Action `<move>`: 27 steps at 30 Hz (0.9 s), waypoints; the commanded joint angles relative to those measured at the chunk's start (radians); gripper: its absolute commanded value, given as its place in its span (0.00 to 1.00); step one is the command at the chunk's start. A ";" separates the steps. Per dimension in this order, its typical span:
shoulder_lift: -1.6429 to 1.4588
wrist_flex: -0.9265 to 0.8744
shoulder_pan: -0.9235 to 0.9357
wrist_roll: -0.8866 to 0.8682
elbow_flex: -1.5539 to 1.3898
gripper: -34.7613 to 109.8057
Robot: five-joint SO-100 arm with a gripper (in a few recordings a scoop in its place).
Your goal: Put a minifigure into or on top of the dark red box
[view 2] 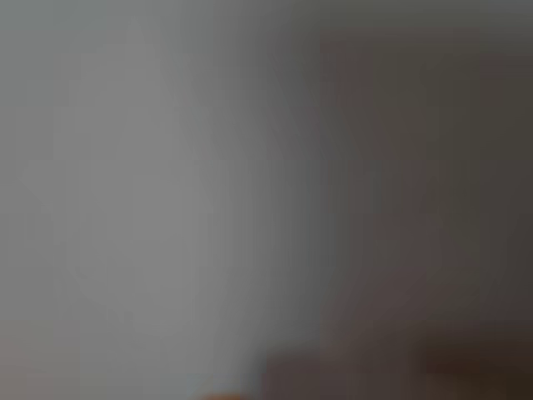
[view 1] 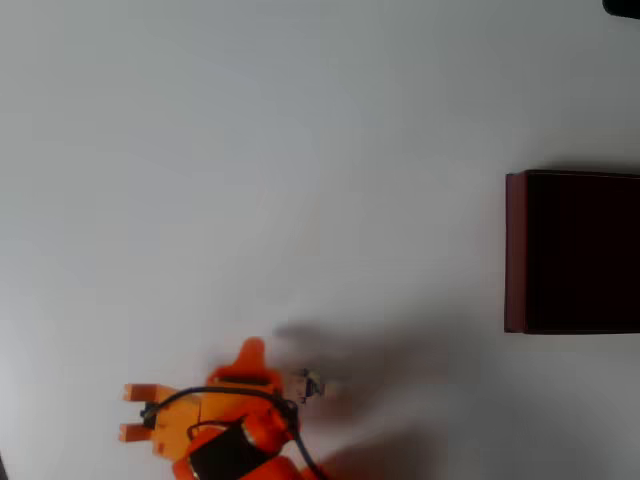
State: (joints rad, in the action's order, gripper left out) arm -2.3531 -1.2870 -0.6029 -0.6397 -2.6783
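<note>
In the overhead view the minifigure (view 1: 309, 384), tiny and white with dark marks, sits right against the right edge of my orange gripper (view 1: 283, 388) near the bottom of the picture. The arm's body covers the jaws, so I cannot tell whether they are open or hold the figure. The dark red box (view 1: 515, 250), with red walls and a nearly black interior, stands at the right edge, far to the right of the gripper and a little higher in the picture. The wrist view is a blur, grey on the left and dark brownish on the right.
The white table (view 1: 250, 180) spreads across the overhead view between the gripper and the box. A soft shadow (view 1: 380, 350) lies to the right of the arm. A dark object (view 1: 625, 7) cuts into the top right corner.
</note>
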 commanded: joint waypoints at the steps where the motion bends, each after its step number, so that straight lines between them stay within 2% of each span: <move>1: -0.072 0.034 0.037 0.048 -0.054 0.50; 11: -0.118 0.106 0.117 0.112 -0.123 0.47; 27: -0.146 0.086 0.129 0.072 -0.166 0.44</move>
State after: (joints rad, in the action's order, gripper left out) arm -2.4651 -1.1766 -0.4633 -0.5538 -2.8271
